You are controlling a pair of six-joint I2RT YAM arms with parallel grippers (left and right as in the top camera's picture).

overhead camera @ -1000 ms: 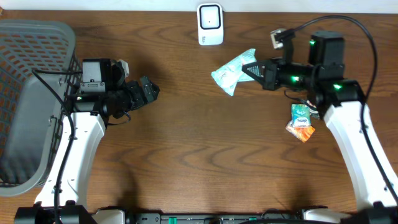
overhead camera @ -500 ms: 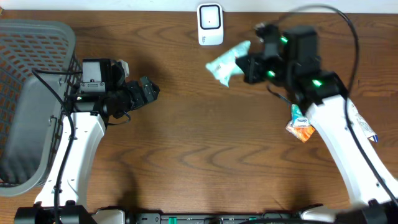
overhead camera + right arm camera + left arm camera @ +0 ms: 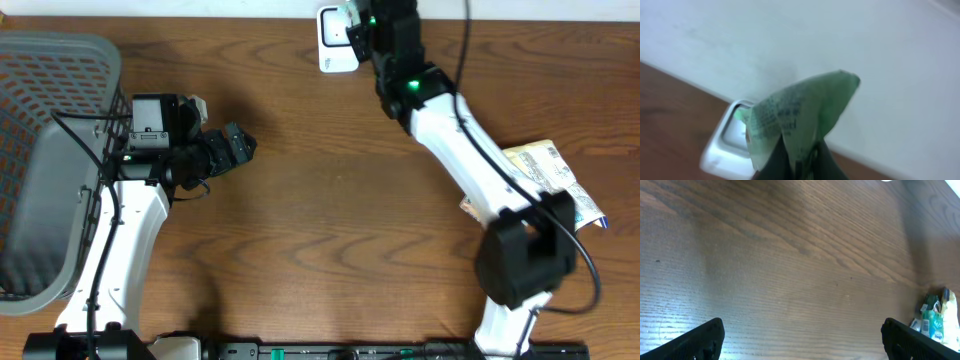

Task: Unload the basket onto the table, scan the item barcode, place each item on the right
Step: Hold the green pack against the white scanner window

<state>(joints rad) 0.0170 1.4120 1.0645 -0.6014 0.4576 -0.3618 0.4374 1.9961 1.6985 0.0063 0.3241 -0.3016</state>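
Barcode-scanning station, seen from overhead and from both wrists. The right gripper [image 3: 795, 159] is pinching a pale green printed packet [image 3: 800, 112] by its lower edge, jaws closed tight on the film, and is holding it upright in the air just in front of the white barcode scanner [image 3: 336, 42], which is standing at the far edge of the wooden table [image 3: 300, 250] against the wall. In the overhead view the right arm is reaching far forward and covering most of the packet. In the right wrist view the packet is overlapping the scanner's window, with lines of small print facing the camera; whether a barcode is on the side turned to the scanner cannot be told.

The left gripper [image 3: 238, 146] is hanging idle over bare table beside the grey mesh basket [image 3: 60, 70], its fingers spread wide and holding nothing. A pale yellow packet [image 3: 545, 168] and a green-and-orange pouch [image 3: 935, 325] are lying on the right side of the table, waiting.

Step in hand, as judged: presenting the item to the reader. The next move is probably calling for small turns and tilts of the wrist, so that the barcode is squarely facing the window and the crumpled film is lying flat enough to read, while the grip is staying firm.
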